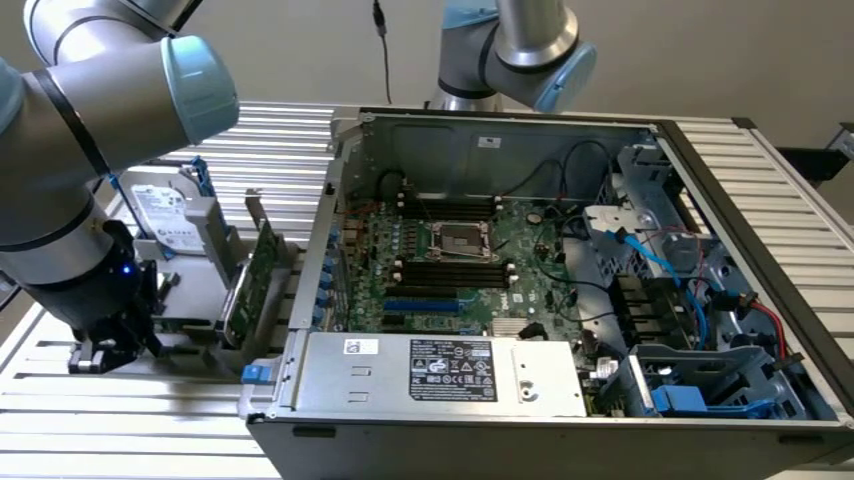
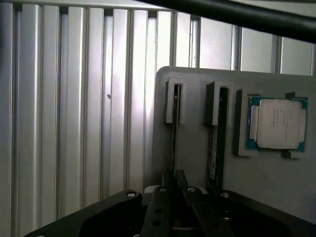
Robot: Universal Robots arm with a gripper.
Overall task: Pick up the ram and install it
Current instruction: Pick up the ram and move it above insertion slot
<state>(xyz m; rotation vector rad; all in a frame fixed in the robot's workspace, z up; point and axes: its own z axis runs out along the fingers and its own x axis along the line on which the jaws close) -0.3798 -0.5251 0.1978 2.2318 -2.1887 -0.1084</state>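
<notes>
My black gripper [image 2: 175, 191] is drawn in narrow, its fingers [image 2: 163, 193] pinching the long, thin green ram stick [image 2: 174, 133]. The stick stands on edge in a slot of the flat grey plastic holder [image 2: 192, 148] on the ribbed aluminium table [image 2: 74, 123], well apart from the open grey computer case [image 1: 534, 400]. My worry is the hold: I cannot tell how centred it is along the stick. If it is off-centre, I judge a lift could tilt the stick, jam it against the slot's grey cheeks and drag the holder up, or let it slip free. A second dark memory stick [image 2: 213, 148] stands just beside, and sideways drift could knock it, or the square silver processor chip [image 2: 276, 123] beyond.
</notes>
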